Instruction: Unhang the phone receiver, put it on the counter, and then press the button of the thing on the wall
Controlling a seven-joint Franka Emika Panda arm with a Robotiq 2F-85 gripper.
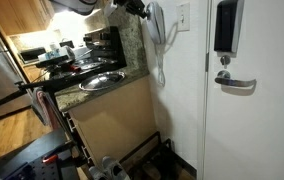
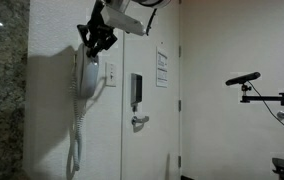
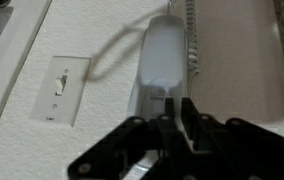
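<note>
The phone receiver [image 3: 160,58] is a pale handset hanging upright on the white wall, also visible in both exterior views [image 1: 157,25] [image 2: 84,72]. Its white cord [image 2: 77,130] dangles below it. My gripper [image 3: 168,103] comes down on the receiver's top end [image 2: 98,40]. Its black fingers [image 3: 182,110] are drawn almost together over the handset's right edge, with only a thin slit between them. Whether they pinch the handset does not show. The counter [image 1: 112,88] is dark speckled granite, below and beside the phone.
A light switch [image 3: 61,88] sits on the wall beside the phone. A door has a grey lock unit [image 1: 227,27] and lever handle [image 1: 237,83]. A metal bowl [image 1: 100,80] and pans stand on the counter. A camera on an arm [image 2: 244,78] stands nearby.
</note>
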